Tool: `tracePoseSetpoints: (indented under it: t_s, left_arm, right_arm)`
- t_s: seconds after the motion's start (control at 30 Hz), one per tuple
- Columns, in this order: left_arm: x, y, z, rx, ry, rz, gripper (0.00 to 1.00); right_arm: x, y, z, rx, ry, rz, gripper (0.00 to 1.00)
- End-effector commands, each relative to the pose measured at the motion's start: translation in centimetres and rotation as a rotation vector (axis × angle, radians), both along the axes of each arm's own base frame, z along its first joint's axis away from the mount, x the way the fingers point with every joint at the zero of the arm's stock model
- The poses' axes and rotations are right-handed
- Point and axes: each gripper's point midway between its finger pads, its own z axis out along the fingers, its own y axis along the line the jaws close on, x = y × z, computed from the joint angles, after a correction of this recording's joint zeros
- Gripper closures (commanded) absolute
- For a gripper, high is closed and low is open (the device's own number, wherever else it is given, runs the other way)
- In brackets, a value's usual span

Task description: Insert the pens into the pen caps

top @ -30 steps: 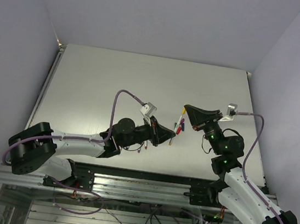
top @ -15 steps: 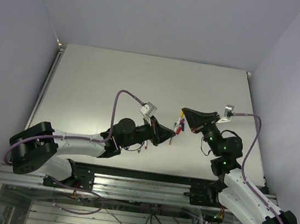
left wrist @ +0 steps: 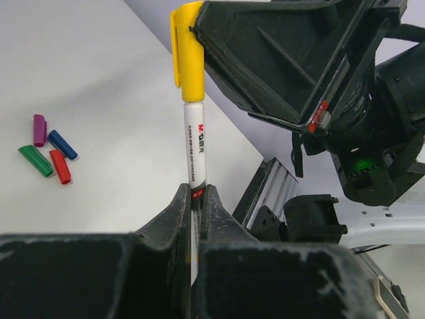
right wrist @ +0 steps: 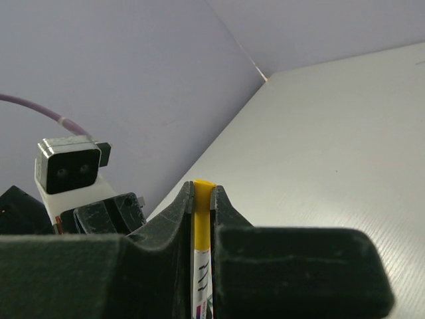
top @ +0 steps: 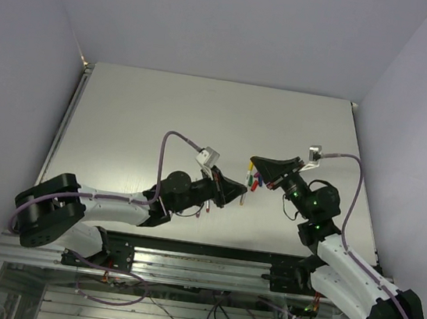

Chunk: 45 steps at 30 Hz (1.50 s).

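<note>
The pen [left wrist: 194, 143] is held above the table [top: 149, 112], right of its middle and nearer to its near edge than to its far one. The white barrel is clamped between the fingers of the left gripper [left wrist: 196, 194], which is closed tight on it. The yellow cap [left wrist: 185, 53] is seated over the far end of the barrel, and the right gripper [right wrist: 201, 199] is clenched on that cap, so the two grippers are met tip to tip along the pen. The long axis is seen running crosswise to the left fingers, the capped end turned upward and, in the top view, toward the far edge of the table. Whether the cap is pushed fully home cannot be told. Four loose caps [left wrist: 60, 165], purple, blue, green and red, are seen lying close together on the table, beside and below the held pen. Wide bare tabletop is seen beyond and to the left of the grippers, up to the far and left edges, while less room is seen between the right arm and the right edge
</note>
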Motion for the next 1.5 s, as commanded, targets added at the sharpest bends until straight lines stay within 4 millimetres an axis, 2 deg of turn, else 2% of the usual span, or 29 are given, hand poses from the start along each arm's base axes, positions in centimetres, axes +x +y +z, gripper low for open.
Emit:
tracePoseSetpoints:
  t_s: [0.0, 0.3, 0.67, 0.97, 1.27, 1.33, 1.43, 1.47]
  left_arm:
    - [0.9, 0.2, 5.1, -0.136, -0.110, 0.055, 0.93]
    - [2.1, 1.4, 7.5, -0.158, -0.169, 0.143, 0.93]
    - [3.5, 2.9, 9.5, -0.156, -0.221, 0.248, 0.93]
    - [4.8, 4.8, 10.6, -0.193, -0.231, 0.300, 0.93]
    - [5.4, 6.2, 10.5, -0.173, -0.230, 0.332, 0.93]
    - [5.3, 6.1, 9.6, -0.141, -0.218, 0.324, 0.93]
    - [5.5, 6.0, 7.2, -0.040, -0.189, 0.325, 0.93]
    - [5.6, 6.1, 6.3, -0.004, -0.179, 0.327, 0.93]
  right_arm:
    - [-0.7, 1.3, -2.8, -0.096, 0.091, 0.076, 1.00]
    - [-1.1, 1.3, -5.5, -0.218, 0.153, 0.072, 1.00]
    - [-3.3, 3.1, -9.6, -0.335, 0.222, 0.138, 1.00]
    - [-4.2, 3.9, -11.1, -0.406, 0.237, 0.136, 1.00]
    - [-4.0, 4.7, -11.2, -0.442, 0.233, 0.117, 1.00]
    - [-3.2, 4.8, -10.6, -0.448, 0.222, 0.088, 1.00]
    - [-1.7, 5.0, -8.5, -0.453, 0.182, 0.040, 1.00]
    - [-1.1, 5.1, -7.7, -0.456, 0.164, 0.021, 0.96]
